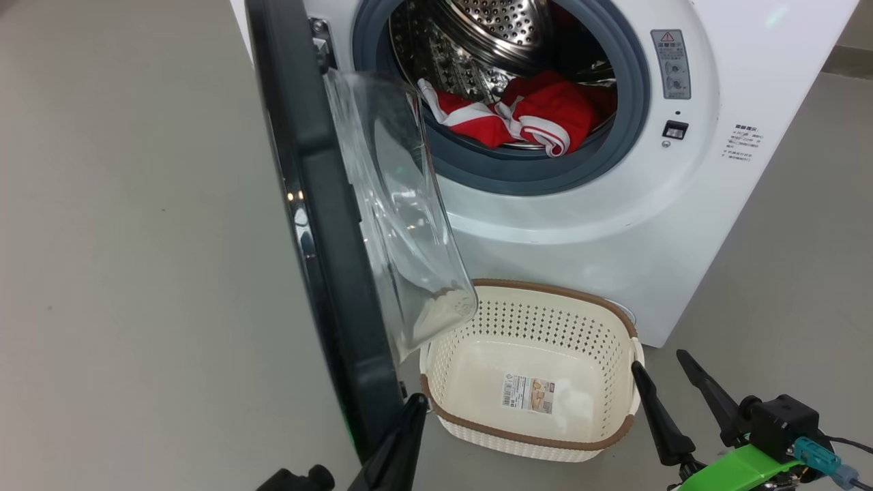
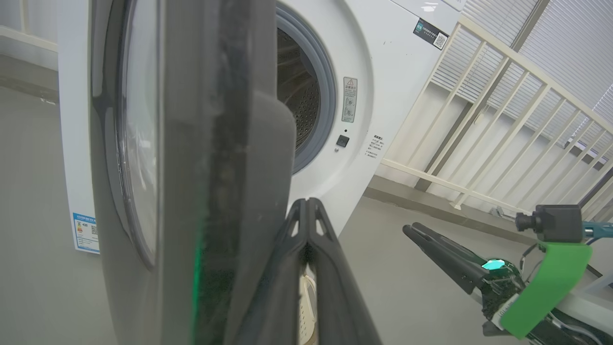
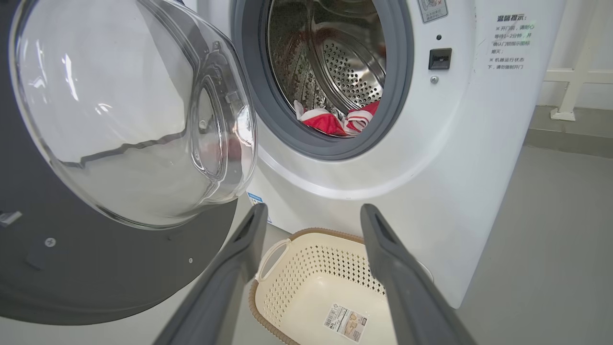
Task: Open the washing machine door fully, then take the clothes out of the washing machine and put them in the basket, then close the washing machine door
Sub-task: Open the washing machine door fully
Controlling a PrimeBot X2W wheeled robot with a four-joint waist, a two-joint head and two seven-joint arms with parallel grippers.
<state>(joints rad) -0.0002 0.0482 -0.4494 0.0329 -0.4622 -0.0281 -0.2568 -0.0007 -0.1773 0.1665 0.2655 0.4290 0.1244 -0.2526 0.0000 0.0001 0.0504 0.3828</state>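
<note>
The washing machine [image 1: 614, 225] stands with its door [image 1: 327, 239] swung out, edge-on to the head view, the clear glass bowl [image 3: 119, 120] facing right. Red and white clothes [image 1: 525, 116] lie low in the steel drum, also seen in the right wrist view [image 3: 335, 122]. The cream basket [image 1: 545, 290] sits on the floor before the machine, holding just a paper label. My left gripper [image 1: 415, 406] is shut with nothing in it, close beside the door's lower edge [image 2: 201, 143]; contact is unclear. My right gripper [image 1: 661, 372] is open, right of the basket [image 3: 325, 268].
Grey floor spreads to the left and right of the machine. A pale railing [image 2: 503, 120] runs behind and to the right of the machine. The open door overhangs the basket's left end.
</note>
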